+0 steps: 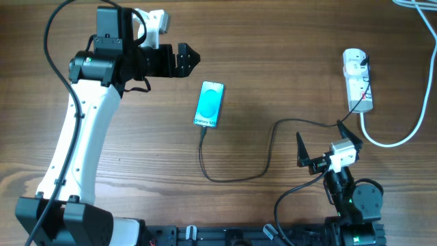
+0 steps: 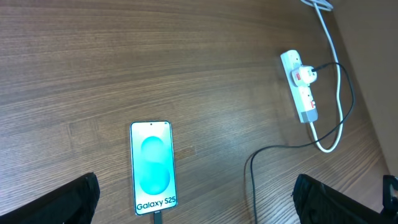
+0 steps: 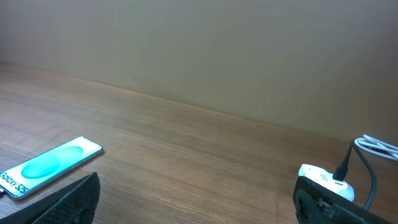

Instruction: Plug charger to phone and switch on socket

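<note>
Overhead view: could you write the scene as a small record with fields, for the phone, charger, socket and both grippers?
phone: flat on the table, screen lit teal
charger: tip meets the phone's lettered end; cable loops across to the socket
socket: on the right arm's side, plug fitted; switch position cannot be told
left gripper: open, empty, beside the phone, not touching it
right gripper: open, empty, short of the socket
remaining step: probably the socket switch
</note>
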